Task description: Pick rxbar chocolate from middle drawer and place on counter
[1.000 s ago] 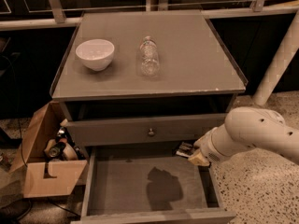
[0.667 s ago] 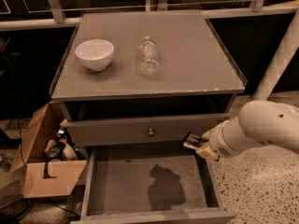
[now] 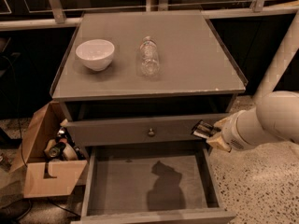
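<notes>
My gripper (image 3: 202,130) hangs at the right end of the closed upper drawer front, above the right wall of the open middle drawer (image 3: 121,183). It is shut on a small dark flat bar with pale print, the rxbar chocolate (image 3: 200,127), held in the air. The drawer's grey floor is bare except for my arm's shadow. The counter (image 3: 191,64) is the grey cabinet top above and behind the gripper.
A white bowl (image 3: 95,54) and a clear plastic bottle (image 3: 149,56) lying on its side sit on the counter's left and middle. The upper drawer front has a round knob (image 3: 151,132). An open cardboard box (image 3: 46,171) stands on the floor at left. A white pole (image 3: 280,55) rises at right.
My gripper has risen and moved to the right with the bar, from low over the drawer's right side to level with the upper drawer front.
</notes>
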Controlling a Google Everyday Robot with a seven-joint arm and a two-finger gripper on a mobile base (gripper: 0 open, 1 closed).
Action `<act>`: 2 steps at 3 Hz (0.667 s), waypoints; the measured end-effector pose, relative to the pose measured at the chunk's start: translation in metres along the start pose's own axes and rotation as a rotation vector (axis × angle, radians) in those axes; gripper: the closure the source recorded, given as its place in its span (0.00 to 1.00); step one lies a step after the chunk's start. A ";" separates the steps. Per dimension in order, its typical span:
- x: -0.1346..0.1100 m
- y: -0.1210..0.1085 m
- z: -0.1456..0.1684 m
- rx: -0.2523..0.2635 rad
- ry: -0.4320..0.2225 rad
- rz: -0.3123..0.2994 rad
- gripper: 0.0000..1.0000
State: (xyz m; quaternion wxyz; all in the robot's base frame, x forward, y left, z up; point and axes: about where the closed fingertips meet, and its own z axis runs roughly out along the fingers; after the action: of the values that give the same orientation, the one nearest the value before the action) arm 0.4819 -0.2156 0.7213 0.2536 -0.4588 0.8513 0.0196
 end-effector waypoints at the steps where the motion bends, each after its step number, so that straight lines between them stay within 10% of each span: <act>1: -0.002 -0.001 -0.003 0.008 -0.003 0.001 1.00; 2: -0.015 -0.020 -0.040 0.096 -0.039 0.001 1.00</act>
State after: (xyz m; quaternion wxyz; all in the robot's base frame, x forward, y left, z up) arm 0.4879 -0.2263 0.7668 0.2918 -0.4451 0.8465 -0.0120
